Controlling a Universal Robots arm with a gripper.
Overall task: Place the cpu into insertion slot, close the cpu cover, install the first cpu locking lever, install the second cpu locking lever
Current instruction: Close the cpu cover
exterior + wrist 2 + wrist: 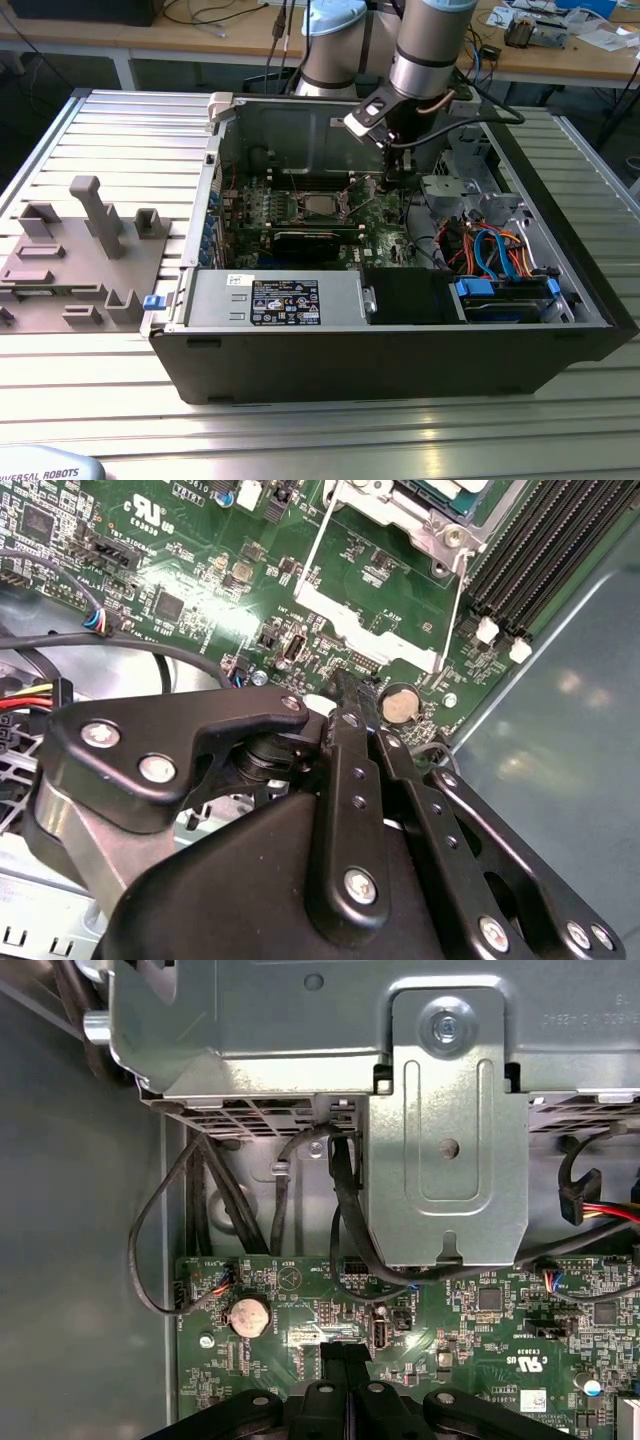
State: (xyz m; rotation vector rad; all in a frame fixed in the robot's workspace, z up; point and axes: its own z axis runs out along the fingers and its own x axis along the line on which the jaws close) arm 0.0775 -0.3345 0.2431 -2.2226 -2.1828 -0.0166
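Note:
The cpu (320, 205) lies in its socket on the green motherboard (375, 222) inside the open computer case. In the second wrist view a corner of the cpu (440, 488) shows, with the silvery cpu cover (432, 522) framing it. Two thin wire locking levers (312, 555) (458, 600) reach out from the socket towards my gripper. My gripper (386, 185) hangs low over the board, on the exterior view's right of the socket and apart from it. Its fingertips (352, 688) (336, 1358) are pressed together with nothing between them, next to a coin battery (247, 1315).
A metal drive cage (445, 1130) with black cables (345, 1220) stands close by the gripper. Memory slots (545, 550) run beside the socket. Coloured cables (495, 250) fill the case's right end in the exterior view. A grey fixture block (75, 255) sits outside the case on the slatted table.

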